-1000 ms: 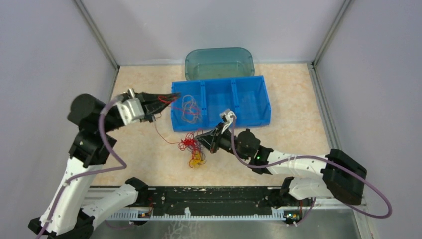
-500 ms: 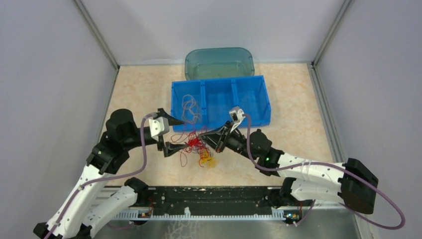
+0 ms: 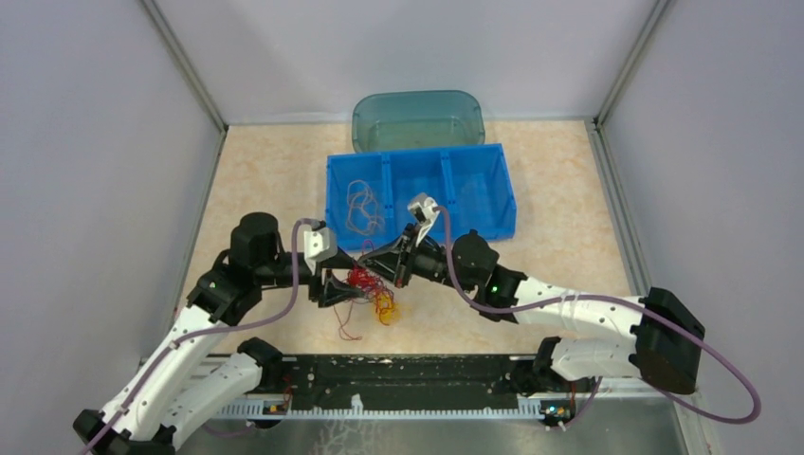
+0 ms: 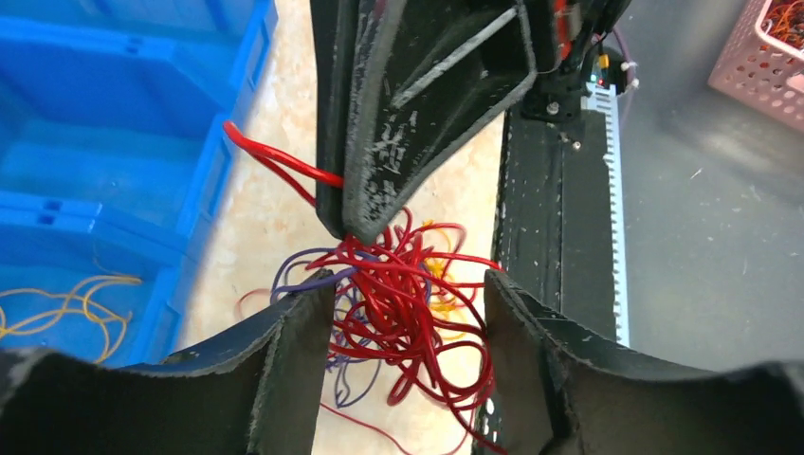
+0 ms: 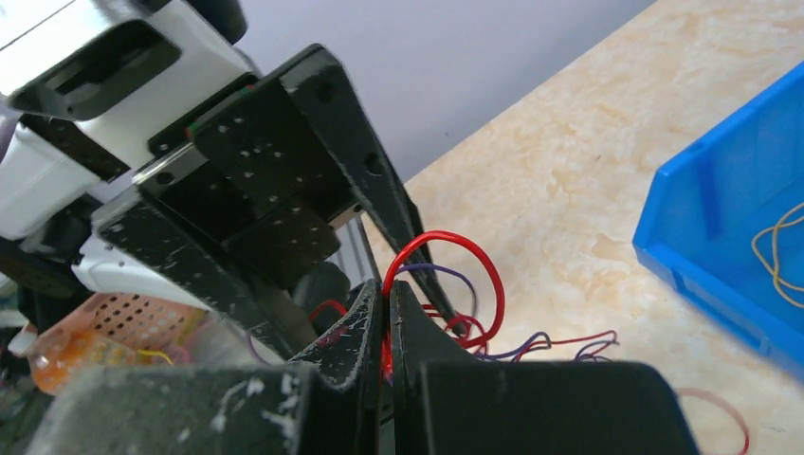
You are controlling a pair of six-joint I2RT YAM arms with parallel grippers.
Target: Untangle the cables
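Note:
The cables [image 3: 373, 290] form a red, yellow-orange and purple clump hanging above the table in front of the blue bin [image 3: 479, 204]. My left gripper [image 3: 352, 280] is open. In the left wrist view its fingers [image 4: 294, 351] stand on either side of the clump [image 4: 403, 294] without pinching it. My right gripper [image 3: 366, 264] reaches in from the right and is shut on a red strand at the top of the clump. The right wrist view shows that red loop [image 5: 474, 275] rising from the closed right gripper [image 5: 387, 289]. A thin red strand [image 3: 346, 327] trails toward the near edge.
An orange cable [image 3: 360, 204] lies loose in the bin's left compartment. A teal lid [image 3: 417, 118] sits behind the bin. A black rail [image 3: 398, 374] runs along the near edge. Grey walls close in both sides. A pink perforated basket [image 4: 768, 47] stands beyond the rail.
My left gripper left the bin's left corner, opened, and came down around the clump. My right gripper shifted slightly left and back, still holding the red strand.

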